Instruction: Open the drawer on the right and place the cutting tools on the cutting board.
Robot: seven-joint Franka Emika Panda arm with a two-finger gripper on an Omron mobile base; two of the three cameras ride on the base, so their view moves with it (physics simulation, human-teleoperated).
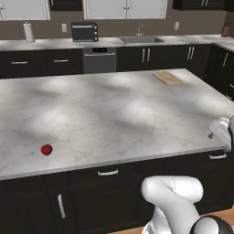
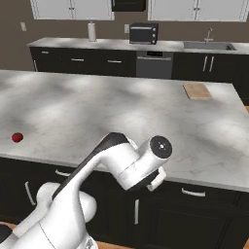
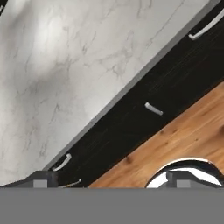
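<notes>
Hand view looks steeply down past the counter edge at the closed drawer fronts. The gripper (image 3: 111, 179) has its jaws spread wide and holds nothing. The drawer (image 2: 194, 193) sits shut just below and right of it, its bar handle running along the counter edge; the cutting board (image 2: 197, 91) lies far across the counter (image 2: 97, 112).

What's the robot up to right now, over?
Gripper open, holding nothing. Drawer on the right shut, cutting board bare at the far end. Nothing in the way.
</notes>
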